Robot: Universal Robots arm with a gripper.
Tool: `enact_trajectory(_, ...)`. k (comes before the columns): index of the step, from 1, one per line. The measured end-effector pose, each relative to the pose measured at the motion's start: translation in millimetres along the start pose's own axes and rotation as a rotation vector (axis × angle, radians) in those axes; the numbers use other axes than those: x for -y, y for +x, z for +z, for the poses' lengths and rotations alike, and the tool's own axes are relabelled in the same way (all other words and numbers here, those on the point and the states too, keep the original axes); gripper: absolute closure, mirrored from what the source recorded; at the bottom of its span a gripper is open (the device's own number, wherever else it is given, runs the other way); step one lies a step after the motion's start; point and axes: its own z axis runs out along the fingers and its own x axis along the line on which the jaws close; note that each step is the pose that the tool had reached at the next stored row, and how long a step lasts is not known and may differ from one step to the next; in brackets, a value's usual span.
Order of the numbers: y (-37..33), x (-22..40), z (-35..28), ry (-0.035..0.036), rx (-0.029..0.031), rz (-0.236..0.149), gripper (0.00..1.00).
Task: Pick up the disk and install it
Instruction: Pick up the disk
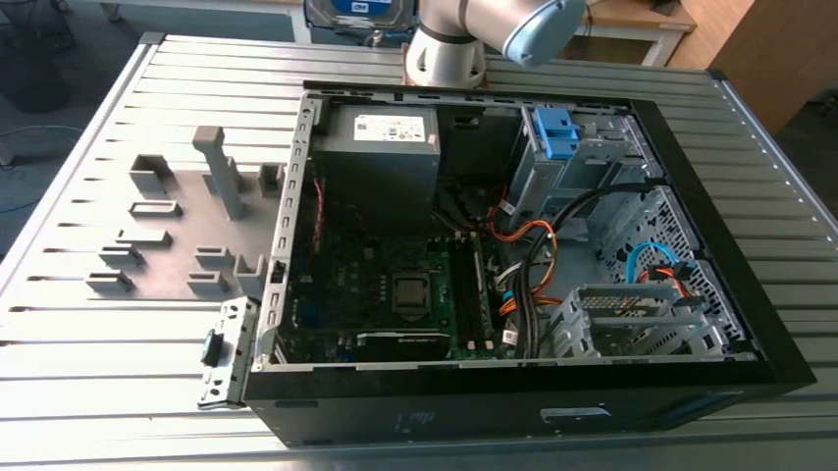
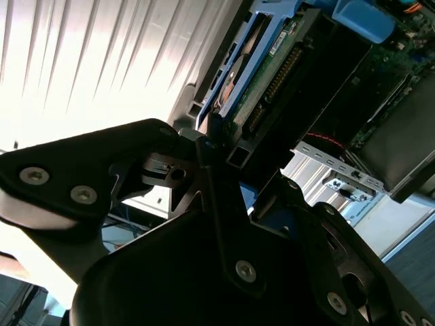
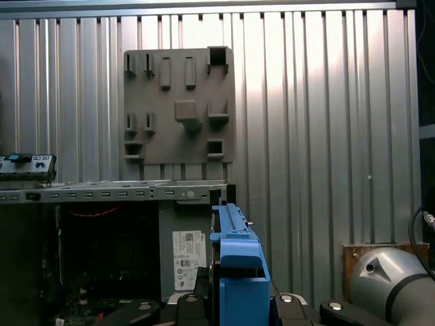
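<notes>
The disk [image 3: 238, 261] is seen edge-on in the first wrist view, its bright blue frame standing up between the black parts of my gripper [image 3: 238, 302]. In the second wrist view the disk [image 2: 262, 75] shows its green board and blue frame running away from the gripper [image 2: 255, 204], which is shut on its near end. It hangs above the far edge of the open computer case [image 1: 733, 294], next to the grey metal box with a white sticker [image 3: 185, 250]. In the exterior view a blue-framed, white-labelled disk [image 1: 351, 10] peeks in at the top edge beside the arm [image 1: 452, 39].
A grey fixture plate with raised blocks [image 1: 183, 226] lies on the ribbed metal table [image 1: 105, 392], on the exterior view's left of the case. Inside the case are a motherboard [image 1: 392, 294], loose cables [image 1: 537, 265], a drive cage with a small blue clip [image 1: 556, 132] and a metal bracket [image 1: 629, 319].
</notes>
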Motion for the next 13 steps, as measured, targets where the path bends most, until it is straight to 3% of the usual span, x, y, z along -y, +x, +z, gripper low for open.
enact_trajectory(13, -0.9, 22.4, -0.1, -0.0004, 0.0000, 0.000, 0.64)
